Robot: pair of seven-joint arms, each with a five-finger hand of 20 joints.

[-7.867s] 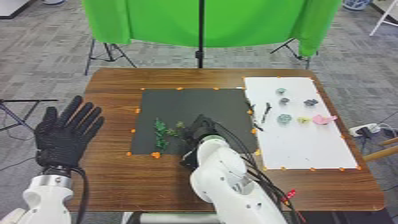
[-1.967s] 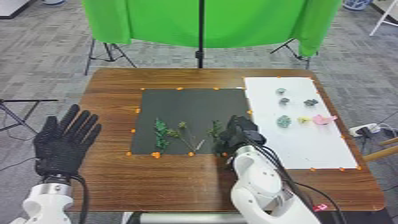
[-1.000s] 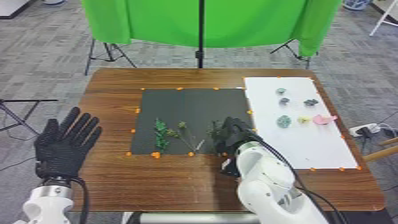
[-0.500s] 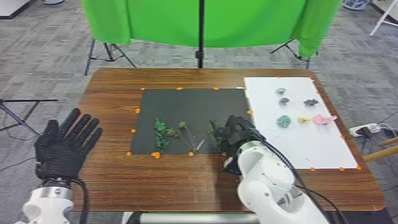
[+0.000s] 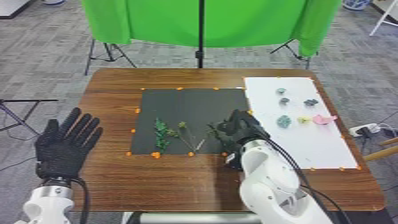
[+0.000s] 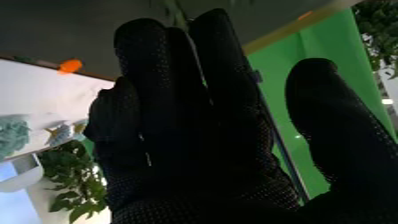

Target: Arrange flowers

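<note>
Fingers [image 6: 144,55] of the right hand [image 5: 242,128] are straight and the thumb stands apart from them; they grip nothing. That hand is over the right side of the mat [image 5: 193,105], towards its near corner. A dark green sprig [image 5: 213,131] lies on the mat just beside the fingertips; whether they touch it, I cannot tell.

More greenery is on the mat. A leafy sprig [image 5: 161,134] lies along its left part, close to the near edge, and thin stems [image 5: 191,143] with small green tops lie across the middle of its near half.

The left hand [image 5: 61,152] is left of the mat, apart from it, its fingers straight and spread.

The flower heads are right of the mat, on white paper [image 5: 311,150]. A pale green one [image 5: 283,121], a yellow one [image 5: 304,120] and a pink one [image 5: 323,120] run in a row level with the mat's middle, the pale green one nearest to it. Three small grey-blue heads [image 5: 311,102] are level with the mat's far part.
</note>
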